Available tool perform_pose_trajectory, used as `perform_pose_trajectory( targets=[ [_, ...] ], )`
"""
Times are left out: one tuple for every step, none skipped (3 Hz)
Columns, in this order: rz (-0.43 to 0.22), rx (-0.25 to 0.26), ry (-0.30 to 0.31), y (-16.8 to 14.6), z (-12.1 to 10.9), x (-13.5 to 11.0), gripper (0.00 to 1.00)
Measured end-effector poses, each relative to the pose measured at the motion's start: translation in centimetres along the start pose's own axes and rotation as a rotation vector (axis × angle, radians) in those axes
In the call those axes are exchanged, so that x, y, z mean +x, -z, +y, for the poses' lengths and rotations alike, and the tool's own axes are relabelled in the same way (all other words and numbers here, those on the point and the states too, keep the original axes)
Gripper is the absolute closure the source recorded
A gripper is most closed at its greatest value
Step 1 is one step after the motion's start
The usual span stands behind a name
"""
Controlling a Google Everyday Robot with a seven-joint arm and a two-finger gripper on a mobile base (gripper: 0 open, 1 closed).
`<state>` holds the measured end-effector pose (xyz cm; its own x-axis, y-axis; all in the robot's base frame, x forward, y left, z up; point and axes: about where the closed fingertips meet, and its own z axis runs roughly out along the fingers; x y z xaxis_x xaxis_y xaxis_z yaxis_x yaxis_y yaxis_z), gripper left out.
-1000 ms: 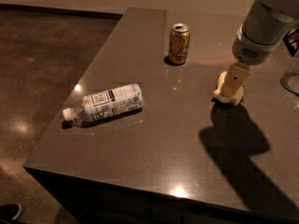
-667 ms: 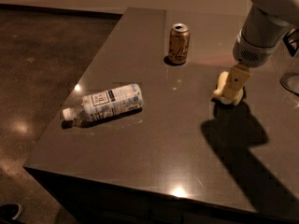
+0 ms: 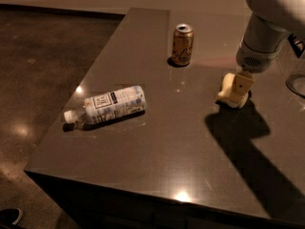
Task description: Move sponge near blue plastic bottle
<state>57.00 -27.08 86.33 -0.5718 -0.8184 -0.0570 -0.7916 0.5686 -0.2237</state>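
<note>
The sponge [image 3: 228, 97], a small pale yellow foam block, lies on the dark table [image 3: 157, 142] at the right. My gripper [image 3: 241, 86] comes down from the white arm straight onto it, touching or very close, and covers its right part. The blue plastic bottle [image 3: 112, 104], clear with a pale label and a white cap, lies on its side at the left of the table. The cap points to the left edge. The bottle is well apart from the sponge and the gripper.
A gold drink can [image 3: 182, 44] stands upright at the back, between the bottle and the sponge. The arm's dark shadow [image 3: 252, 142] falls on the table in front of the sponge. The table's left and front edges drop to a dark floor [image 3: 33, 80]. A round rim [image 3: 296, 85] shows at the far right.
The gripper has come lower at the sponge and begun to close, and the sponge, bottle and can have not moved.
</note>
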Motion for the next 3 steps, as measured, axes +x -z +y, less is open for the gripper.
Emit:
perform_pose_trajectory(
  targets=[
    [0.019, -0.029, 0.014, -0.9, 0.6, -0.1, 0.41],
    [0.019, -0.05, 0.03, -1.2, 1.5, -0.4, 0.64],
    [-0.017, -0.067, 0.085, 0.2, 3.5, -1.8, 0.88]
  ],
)
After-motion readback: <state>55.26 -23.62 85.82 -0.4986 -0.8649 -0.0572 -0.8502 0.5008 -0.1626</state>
